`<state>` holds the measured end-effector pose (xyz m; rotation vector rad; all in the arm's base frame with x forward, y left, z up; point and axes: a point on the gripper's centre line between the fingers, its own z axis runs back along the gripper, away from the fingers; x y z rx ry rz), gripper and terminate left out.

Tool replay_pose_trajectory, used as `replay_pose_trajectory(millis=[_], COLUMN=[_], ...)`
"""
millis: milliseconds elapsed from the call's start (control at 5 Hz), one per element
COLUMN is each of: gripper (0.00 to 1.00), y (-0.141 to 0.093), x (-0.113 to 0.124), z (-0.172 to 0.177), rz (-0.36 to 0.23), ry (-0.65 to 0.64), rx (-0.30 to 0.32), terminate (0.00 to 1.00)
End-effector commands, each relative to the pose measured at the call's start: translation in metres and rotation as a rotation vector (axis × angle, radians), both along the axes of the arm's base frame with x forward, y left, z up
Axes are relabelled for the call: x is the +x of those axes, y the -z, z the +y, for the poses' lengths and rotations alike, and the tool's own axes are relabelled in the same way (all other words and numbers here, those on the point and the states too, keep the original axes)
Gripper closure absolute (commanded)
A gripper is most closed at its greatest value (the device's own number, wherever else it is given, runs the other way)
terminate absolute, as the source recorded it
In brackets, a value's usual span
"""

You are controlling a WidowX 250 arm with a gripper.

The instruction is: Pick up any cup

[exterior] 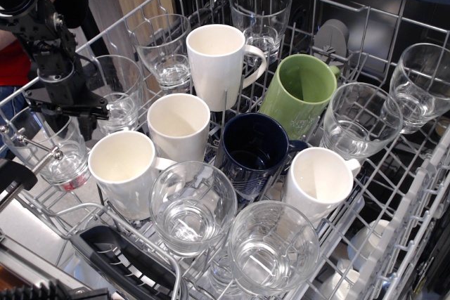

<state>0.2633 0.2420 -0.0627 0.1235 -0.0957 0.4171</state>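
Observation:
Several cups stand mouth-up in the dishwasher rack [394, 201]: a tall white mug [218, 61], a white cup [179, 126], a white cup at front left [123, 165], a white mug at right [320, 182], a green mug [302, 93] and a navy mug [253, 151]. My black gripper [62, 128] hangs at the left edge, open and empty. It sits just up and left of the front-left white cup, between two clear glasses [46, 149] [116, 100]. Its left finger is partly hidden behind glass.
Clear glasses fill the rest of the rack: at the back [260, 12], at the far right [422, 86], right of the green mug [358, 121] and at the front [193, 209] [273, 247]. A black rack handle [119, 265] sits at the front left.

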Motion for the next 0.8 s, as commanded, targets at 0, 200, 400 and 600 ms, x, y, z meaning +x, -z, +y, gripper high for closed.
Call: replay_pose_trajectory(millis=[0, 200, 400, 600], gripper=[1.00, 1.00, 1.00, 1.00], y=[-0.013, -0.022, -0.043, -0.068], x=[0.009, 0.011, 0.012, 0.014], z=[0.005, 0.003, 0.001, -0.001], rz=[-0.031, -0.048, -0.044, -0.038], ry=[-0.037, -0.055, -0.051, -0.053], rx=[0.046, 0.049, 0.070, 0.083], terminate=[0.00, 0.00, 0.00, 0.00])
